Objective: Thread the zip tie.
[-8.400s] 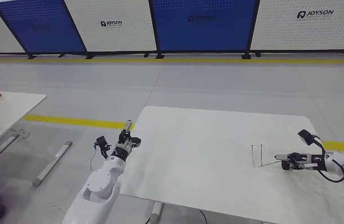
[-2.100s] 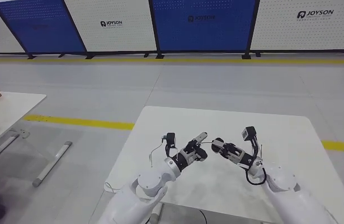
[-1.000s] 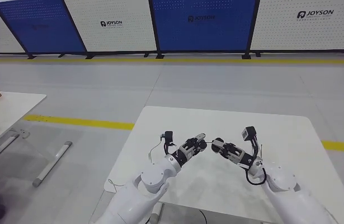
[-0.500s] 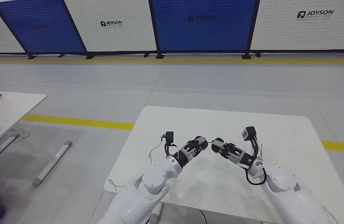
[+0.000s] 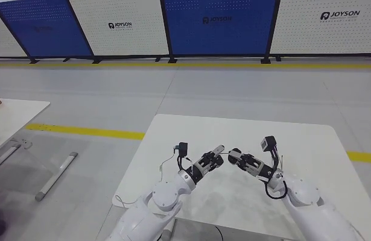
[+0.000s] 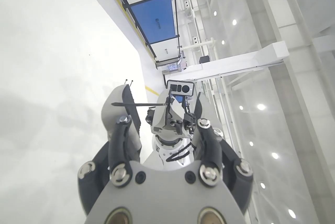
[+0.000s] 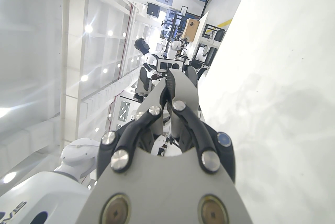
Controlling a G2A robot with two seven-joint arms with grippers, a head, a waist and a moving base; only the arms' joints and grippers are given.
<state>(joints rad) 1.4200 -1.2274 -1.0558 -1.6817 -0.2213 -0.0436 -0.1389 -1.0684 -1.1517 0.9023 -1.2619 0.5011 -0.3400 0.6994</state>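
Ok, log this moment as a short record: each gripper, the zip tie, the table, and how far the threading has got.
left gripper: open, raised above the table, facing the right gripper
right gripper: shut on the zip tie, raised, close in front of the left gripper
zip tie: thin black strip sticking out sideways from the right gripper; its free end crosses one left finger, contact cannot be told
table: white, under both arms
threading: no closed loop visible; not yet done
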